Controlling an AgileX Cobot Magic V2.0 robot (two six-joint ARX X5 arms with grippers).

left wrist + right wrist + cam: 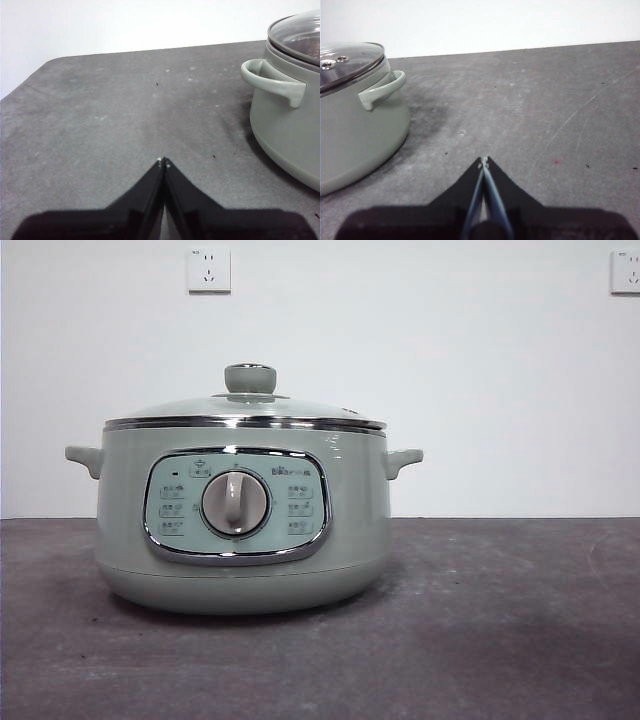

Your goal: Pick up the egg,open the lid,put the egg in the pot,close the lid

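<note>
The sage-green electric pot (243, 540) is seen standing on the dark grey table (500, 640), left of centre in the front view. Its left side handle (86, 458) is set at 9 o'clock of the body and its right side handle (402, 460) at 3 o'clock. The chrome-framed control panel (236, 506) is turned toward the camera, with the grey dial (236, 504) at its middle. The glass lid (245, 408) is seated on the pot's rim, closed, and the green knob (250, 377) is placed at 12 o'clock on top of it. 2 white wall sockets (208, 270) are mounted on the white wall behind, one above the pot and one at the upper right corner.

The egg cannot be found in any view; something reddish is dimly seen through the lid glass in the left wrist view, but it cannot be identified.

The left gripper (163, 161) is held over bare table, apart from the pot, its 2 black jaws pressed together. The right gripper (484, 160) is likewise held over bare table on the pot's other side, jaws pressed together with nothing between them.
</note>
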